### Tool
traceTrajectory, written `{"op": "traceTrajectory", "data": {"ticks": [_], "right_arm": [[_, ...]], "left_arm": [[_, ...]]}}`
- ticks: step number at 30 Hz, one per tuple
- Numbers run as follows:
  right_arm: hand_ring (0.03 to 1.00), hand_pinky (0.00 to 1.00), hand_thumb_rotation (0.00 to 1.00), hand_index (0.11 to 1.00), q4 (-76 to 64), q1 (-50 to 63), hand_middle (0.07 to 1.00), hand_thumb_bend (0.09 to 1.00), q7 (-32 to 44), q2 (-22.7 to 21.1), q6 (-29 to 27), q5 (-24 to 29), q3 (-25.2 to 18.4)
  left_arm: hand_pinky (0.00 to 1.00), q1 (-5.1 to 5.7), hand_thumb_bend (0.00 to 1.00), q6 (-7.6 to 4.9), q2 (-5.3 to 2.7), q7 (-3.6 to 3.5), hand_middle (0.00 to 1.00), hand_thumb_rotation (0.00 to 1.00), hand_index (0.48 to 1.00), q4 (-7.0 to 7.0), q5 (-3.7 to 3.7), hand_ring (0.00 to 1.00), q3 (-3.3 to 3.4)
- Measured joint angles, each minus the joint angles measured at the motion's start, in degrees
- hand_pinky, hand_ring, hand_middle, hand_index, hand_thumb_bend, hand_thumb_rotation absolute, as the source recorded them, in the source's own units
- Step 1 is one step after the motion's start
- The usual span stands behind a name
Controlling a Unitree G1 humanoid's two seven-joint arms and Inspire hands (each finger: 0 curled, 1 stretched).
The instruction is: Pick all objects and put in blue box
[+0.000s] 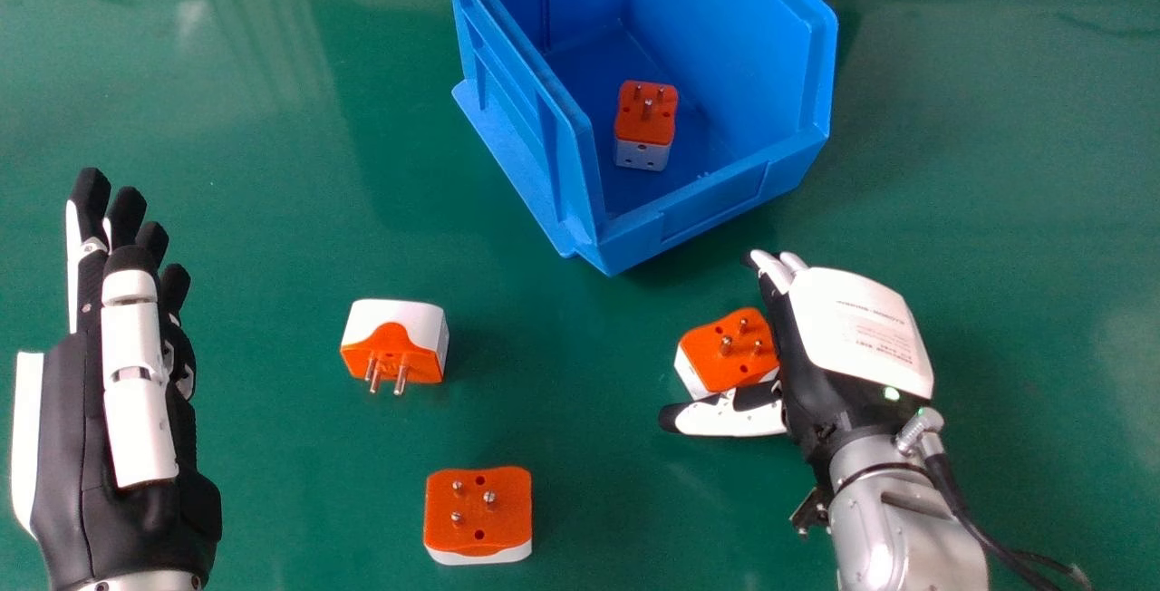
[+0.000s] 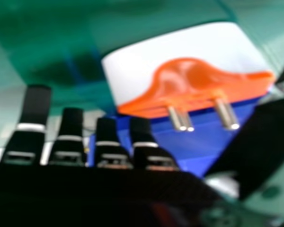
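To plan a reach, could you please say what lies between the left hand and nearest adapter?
Head view: bare tabletop between the left hand and that adapter.

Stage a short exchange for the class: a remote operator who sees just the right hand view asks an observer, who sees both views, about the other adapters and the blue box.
Operator: I see one adapter by the right hand. Do any others lie outside the box?
Observer: Yes, two: one with its pins up, one with its pins toward the robot.
Operator: Is anything in the box?
Observer: One adapter, orange face up.
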Motion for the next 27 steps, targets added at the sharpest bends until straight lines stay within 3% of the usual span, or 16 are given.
{"op": "traceTrajectory", "data": {"ticks": [9,18,27], "right_arm": [[0.845,0.73,0.32,0.846,2.15,-1.68,0.886,0.754,-0.55,0.09,-0.15,0.16,-0.28],[0.827,0.73,0.28,0.82,4.77,-5.07,0.863,0.749,0.89,-0.1,1.33,-0.03,0.19],[0.829,0.74,0.23,0.809,5.0,-8.83,0.869,0.734,9.34,-1.91,4.41,-0.23,1.39]], "left_arm": [[1.0,0.03,0.15,0.12,0.72,0.01,1.0,1.0,1.0,-0.81,0.49,1.0,0.26],[1.0,-0.19,0.15,0.43,0.89,0.27,1.0,1.0,1.0,-0.85,0.66,1.0,0.28],[1.0,-0.95,0.18,0.72,1.29,0.41,0.99,1.0,0.997,-0.87,1.03,0.99,0.48]]}}
